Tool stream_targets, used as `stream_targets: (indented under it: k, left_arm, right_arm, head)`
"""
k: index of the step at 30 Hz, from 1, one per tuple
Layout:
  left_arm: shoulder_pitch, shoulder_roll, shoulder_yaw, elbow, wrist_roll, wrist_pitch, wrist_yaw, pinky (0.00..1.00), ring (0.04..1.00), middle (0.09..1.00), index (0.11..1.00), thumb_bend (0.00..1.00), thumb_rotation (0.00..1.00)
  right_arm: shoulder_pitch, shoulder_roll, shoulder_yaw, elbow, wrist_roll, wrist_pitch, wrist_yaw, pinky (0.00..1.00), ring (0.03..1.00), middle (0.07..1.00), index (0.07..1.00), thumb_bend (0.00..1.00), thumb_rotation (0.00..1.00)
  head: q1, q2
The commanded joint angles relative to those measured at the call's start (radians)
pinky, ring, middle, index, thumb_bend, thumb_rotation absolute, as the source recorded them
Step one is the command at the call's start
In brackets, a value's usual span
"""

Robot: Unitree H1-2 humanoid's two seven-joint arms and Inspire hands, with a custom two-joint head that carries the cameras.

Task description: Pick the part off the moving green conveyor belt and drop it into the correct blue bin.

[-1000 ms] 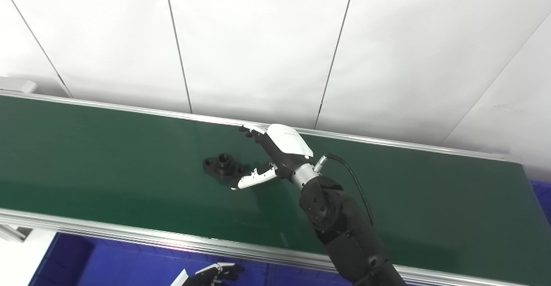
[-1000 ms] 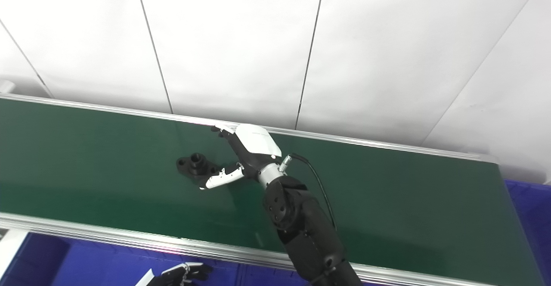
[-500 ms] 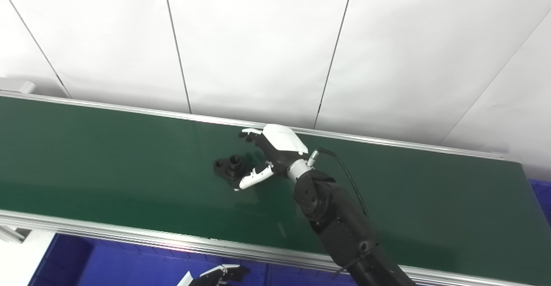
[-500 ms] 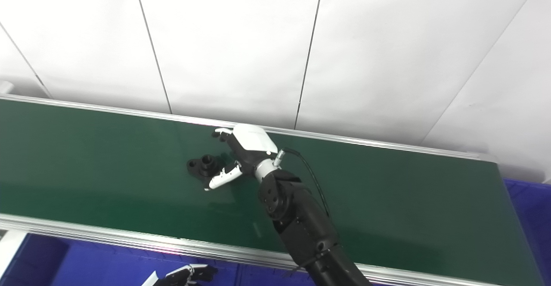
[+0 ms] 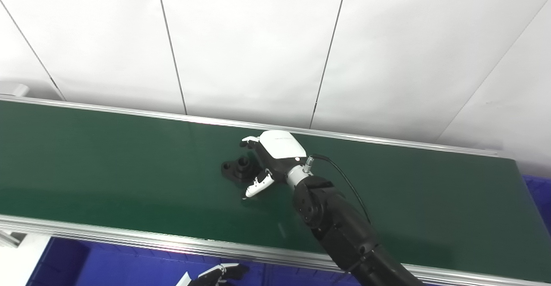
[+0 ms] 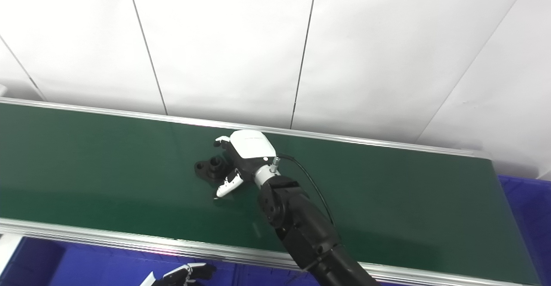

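A black flanged part (image 5: 238, 168) with a short upright collar lies on the green conveyor belt (image 5: 107, 165) near its middle. My right hand (image 5: 269, 159) hovers just right of it, fingers spread: the upper fingers (image 5: 249, 141) reach past the part's far side and the white thumb (image 5: 257, 187) points down at its near side. The hand is open and brackets the part without closing on it. My left hand (image 5: 215, 276) shows only partly at the bottom edge below the belt, fingers curled, holding nothing that I can see.
Aluminium rails (image 5: 129, 242) run along both belt edges. Blue bins lie below the near rail (image 5: 107, 264) and past the belt's right end (image 6: 525, 208). A white panelled wall (image 5: 258, 40) rises behind the belt.
The part has ridden rightward on the belt into the gap between my right hand's fingers and thumb. The thumb has swung downward and the hand has dropped closer to the belt.
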Motion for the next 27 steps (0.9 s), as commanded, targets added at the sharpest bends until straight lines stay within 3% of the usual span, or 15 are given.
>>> stream_targets:
  k: [1,4,6,7,9,13,16,18,27]
  left_arm:
    - [0.009,0.009,-0.005,-0.028,0.015,-0.031,0.024,0.7,0.789,0.82,0.768,0.69,0.49]
    - [0.01,0.01,-0.007,-0.036,0.015,-0.031,0.025,0.71,0.791,0.822,0.77,0.69,0.49]
    - [0.011,0.012,-0.01,-0.041,0.019,-0.031,0.03,0.71,0.795,0.826,0.774,0.69,0.5]
    - [0.011,0.013,-0.01,-0.046,0.021,-0.031,0.031,0.71,0.798,0.827,0.776,0.7,0.5]
    - [0.012,0.014,-0.013,-0.052,0.026,-0.031,0.039,0.72,0.799,0.825,0.776,0.69,0.5]
    - [0.004,0.019,-0.029,-0.056,0.035,-0.031,0.065,0.72,0.802,0.829,0.784,0.69,0.5]
    - [0.0,0.022,-0.041,-0.056,0.036,-0.031,0.079,0.74,0.812,0.843,0.796,0.68,0.5]
    - [0.0,0.022,-0.044,-0.059,0.035,-0.031,0.085,0.75,0.813,0.843,0.799,0.68,0.49]
    - [-0.004,0.026,-0.055,-0.064,0.034,-0.031,0.1,0.76,0.814,0.846,0.805,0.64,0.49]
  right_arm:
    - [0.015,0.011,0.033,-0.01,0.004,-0.033,0.031,0.68,0.741,0.78,0.805,0.81,0.23]
    - [0.035,-0.002,0.049,-0.019,-0.006,-0.049,0.02,0.58,0.666,0.729,0.772,0.78,0.19]
    - [0.049,-0.012,0.059,-0.027,-0.007,-0.064,0.005,0.44,0.548,0.665,0.73,0.76,0.12]
    - [0.053,-0.017,0.065,-0.032,-0.006,-0.07,0.007,0.36,0.458,0.557,0.646,0.67,0.06]
    - [0.06,-0.028,0.075,-0.033,-0.002,-0.091,0.008,0.28,0.361,0.457,0.555,0.55,0.01]
    - [0.083,-0.054,0.09,-0.054,0.007,-0.132,0.014,0.18,0.245,0.417,0.51,0.53,0.0]
    - [0.101,-0.071,0.101,-0.071,0.002,-0.145,0.014,0.22,0.296,0.43,0.507,0.53,0.0]
    - [0.107,-0.079,0.104,-0.081,0.004,-0.145,0.025,0.29,0.388,0.504,0.514,0.51,0.0]
    - [0.121,-0.112,0.112,-0.12,0.018,-0.153,0.048,0.3,0.408,0.515,0.508,0.51,0.0]
  head:
    - [0.001,0.001]
    - [0.003,0.018]
    - [0.002,0.033]
    - [-0.001,0.05]
    - [0.001,0.06]
    - [0.006,0.085]
    - [0.009,0.097]
    - [0.01,0.104]
    - [0.017,0.117]
